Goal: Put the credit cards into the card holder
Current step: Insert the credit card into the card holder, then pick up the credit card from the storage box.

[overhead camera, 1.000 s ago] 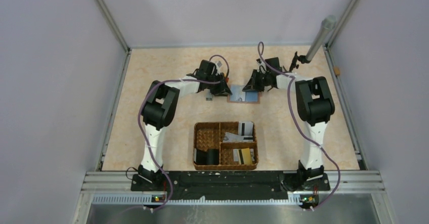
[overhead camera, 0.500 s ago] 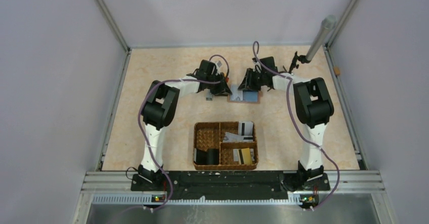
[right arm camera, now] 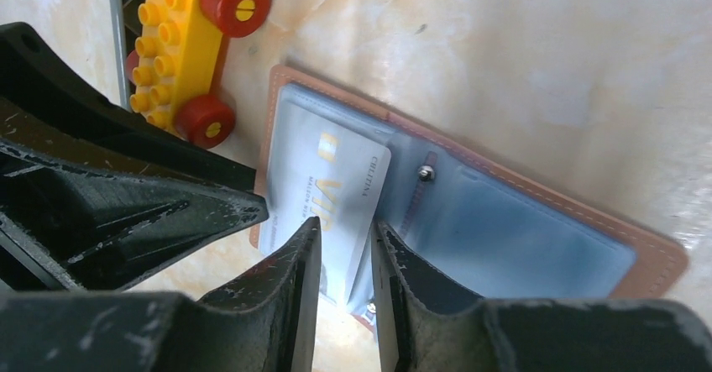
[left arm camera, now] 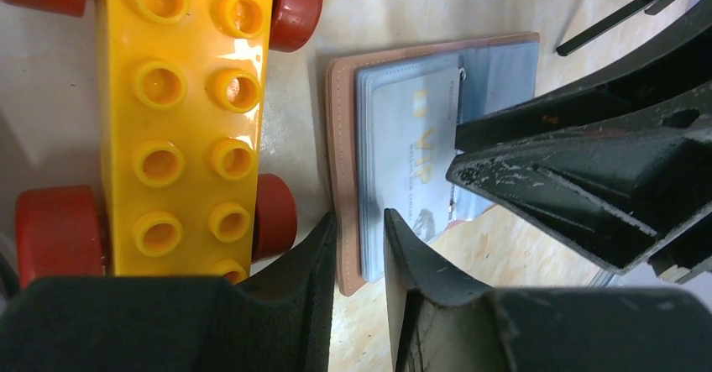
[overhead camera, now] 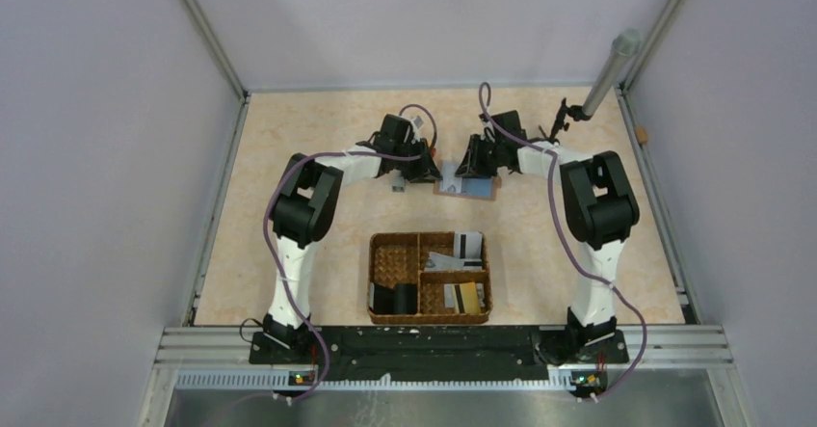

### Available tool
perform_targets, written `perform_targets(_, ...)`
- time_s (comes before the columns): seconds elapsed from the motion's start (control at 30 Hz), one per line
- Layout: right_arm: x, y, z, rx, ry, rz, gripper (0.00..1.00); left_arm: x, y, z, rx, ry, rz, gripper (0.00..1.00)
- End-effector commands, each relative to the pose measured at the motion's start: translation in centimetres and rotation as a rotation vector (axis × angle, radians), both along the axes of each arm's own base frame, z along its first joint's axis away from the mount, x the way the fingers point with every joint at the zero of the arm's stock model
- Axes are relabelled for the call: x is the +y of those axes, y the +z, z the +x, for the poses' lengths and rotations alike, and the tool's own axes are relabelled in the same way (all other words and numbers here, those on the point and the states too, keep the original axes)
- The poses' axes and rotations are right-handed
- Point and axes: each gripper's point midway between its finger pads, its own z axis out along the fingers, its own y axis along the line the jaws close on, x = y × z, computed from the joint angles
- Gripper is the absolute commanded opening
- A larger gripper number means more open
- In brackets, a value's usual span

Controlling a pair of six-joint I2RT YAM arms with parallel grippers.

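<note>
Plainly, the holder [overhead camera: 474,188] lay open and flat on the surface [overhead camera: 308,138], in the upper middle of the overhead view, its light blue inside facing up and its brown rim showing all round. A pale card [right arm camera: 323,191] with gold lettering lay over the holder's left half in the right wrist view, one long side reaching the centre snap.

The right claw [right arm camera: 342,250] stood over the card's lower end. Its fingers were drawn nearly together, and a strip of the card showed in the thin gap between them. Whether they pinched the card or only pressed on it could not be told.

The left claw [left arm camera: 357,246] stood at the holder's brown edge, at the bottom of the left wrist view. It too was almost pressed together, with that edge showing in the slit between the fingers.

A yellow toy [left arm camera: 185,112] with red wheels sat just beside the holder, on the left in the left wrist view.

Lower in the overhead view, well apart from the holder, stood a basket [overhead camera: 429,237]. More cards [overhead camera: 467,245] lay in its right-hand compartments, and a black block [overhead camera: 395,299] lay in its lower left one.
</note>
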Motion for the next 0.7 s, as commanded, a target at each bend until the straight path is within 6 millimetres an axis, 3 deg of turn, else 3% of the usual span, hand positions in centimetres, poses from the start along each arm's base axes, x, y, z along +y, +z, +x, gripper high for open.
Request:
perform_targets(0.0,2.4,2.4,0.4,-0.057,0.029,0.036,0.26,-0.6,1.2,0.2,-0.039,-0.005,-0.03,0.28)
perform_targets(0.17,3.3,3.1,0.5,-0.077,0.046,0.035,0.25,-0.8,1.7,0.2,-0.044,-0.006,-0.047,0.27)
perform_targets(0.27,2.7,3.7,0.3,-0.1,0.046,0.0,0.35,-0.6,2.8,0.3,-0.071,0.0,-0.04,0.28)
perform_targets(0.33,1.7,5.1,0.1,-0.146,0.04,-0.037,0.44,-0.2,3.8,0.2,-0.093,0.0,-0.031,0.32)
perform_targets(0.47,-0.2,9.0,-0.5,-0.257,0.027,-0.104,0.6,0.1,7.6,0.0,-0.164,-0.014,-0.047,0.51)
perform_targets(0.67,-2.0,14.7,-3.5,-0.34,-0.011,-0.098,0.65,1.6,14.2,-1.8,-0.298,-0.032,-0.046,0.73)
